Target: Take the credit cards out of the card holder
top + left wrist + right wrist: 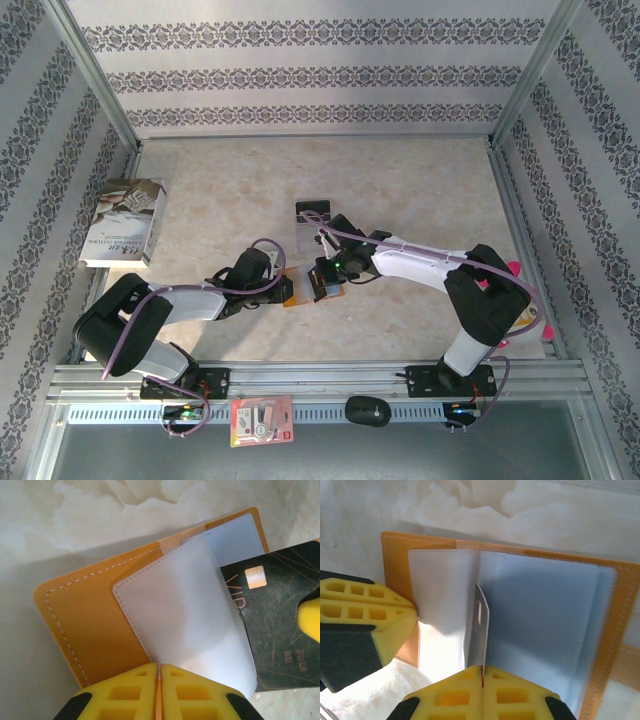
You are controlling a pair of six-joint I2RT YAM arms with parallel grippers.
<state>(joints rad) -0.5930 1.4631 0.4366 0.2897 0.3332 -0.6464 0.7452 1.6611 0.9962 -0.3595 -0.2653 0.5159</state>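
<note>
Mid-table view, both arms meeting. The flat orange-tan leather card holder (289, 293) lies open on the pale marbled table (420, 190), with its grey-blue pockets facing up. I have the left gripper (159, 671) clenched on the holder's near edge. The right gripper (482, 672) is pinched tight on a thin black plastic credit card (275, 630) marked VIP. The card sits against the translucent pocket flap (185, 620). I cannot tell whether its end is tucked inside.
</note>
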